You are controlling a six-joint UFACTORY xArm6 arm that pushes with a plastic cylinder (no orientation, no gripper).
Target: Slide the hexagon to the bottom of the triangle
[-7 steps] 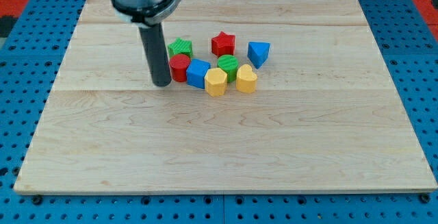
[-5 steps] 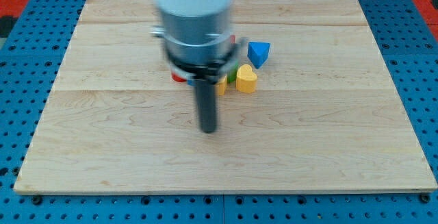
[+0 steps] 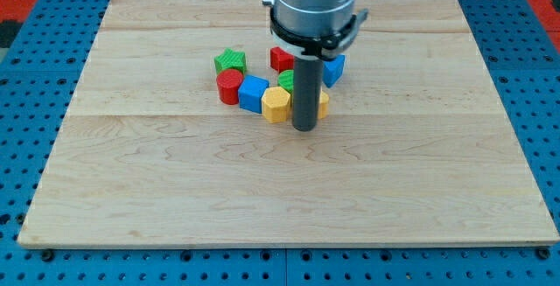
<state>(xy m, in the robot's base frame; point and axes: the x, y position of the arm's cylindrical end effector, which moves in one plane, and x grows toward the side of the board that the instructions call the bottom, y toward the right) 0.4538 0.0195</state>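
The yellow hexagon point(image 3: 276, 104) lies on the wooden board point(image 3: 175, 172) in a cluster near the middle. The blue triangle point(image 3: 334, 68) lies to the upper right of it, partly hidden by my arm. My tip point(image 3: 304, 128) rests on the board just to the lower right of the hexagon, in front of a second yellow block point(image 3: 322, 104) that the rod mostly hides. A red star point(image 3: 281, 58) and a green block point(image 3: 286, 80) show behind the rod.
A green star point(image 3: 230, 60), a red cylinder point(image 3: 230, 86) and a blue cube point(image 3: 253, 93) sit to the left of the hexagon. The board lies on a blue pegboard table point(image 3: 35, 102).
My tip swung from the left of the red cylinder down below the cluster, then up and right to the hexagon's lower right. The blocks look unmoved.
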